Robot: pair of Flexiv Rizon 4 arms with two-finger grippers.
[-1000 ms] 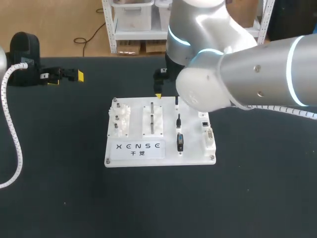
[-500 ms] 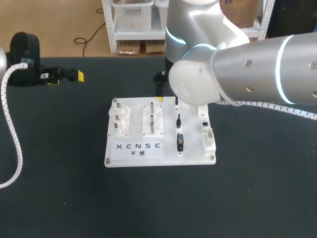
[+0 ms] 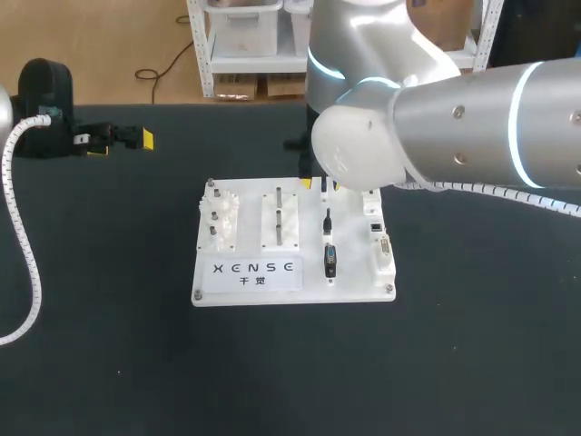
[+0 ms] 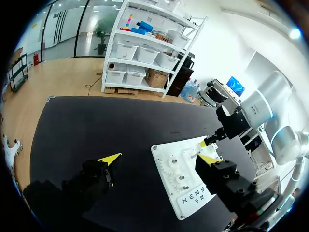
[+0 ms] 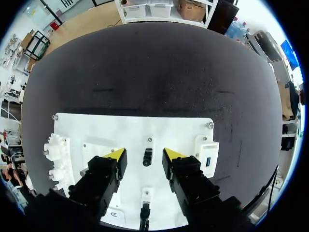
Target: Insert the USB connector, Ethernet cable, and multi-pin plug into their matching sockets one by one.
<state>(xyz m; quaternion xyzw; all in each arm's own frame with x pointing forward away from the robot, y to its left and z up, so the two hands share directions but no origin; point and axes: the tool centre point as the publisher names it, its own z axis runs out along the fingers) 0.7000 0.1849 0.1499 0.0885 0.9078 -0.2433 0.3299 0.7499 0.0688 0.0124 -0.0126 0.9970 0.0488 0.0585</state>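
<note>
The white practice board point(image 3: 245, 277) lies mid-table. Three black plugs stand in a column on its right half: a small one point(image 3: 323, 188) at the far end, a second plug point(image 3: 328, 221) and a blue-faced multi-pin plug point(image 3: 329, 260). White sockets point(image 3: 381, 243) line the board's right edge. My right gripper point(image 5: 145, 153) hangs over the far plug point(image 5: 147, 157), open, one yellow-tipped finger point(image 5: 116, 154) on each side with a gap to the plug. The blue USB socket point(image 5: 208, 162) sits beside it. My left gripper point(image 3: 127, 138) stays open and empty at the far left.
White gears point(image 3: 220, 221) and a block of upright posts point(image 3: 280, 216) occupy the board's left half. A coiled white cable point(image 3: 27, 272) runs along my left arm. My right arm's bulk point(image 3: 436, 136) covers the table's far right.
My right gripper stayed about over the far plug and came down slightly. Its fingers have narrowed around the plug. The left arm has not moved.
</note>
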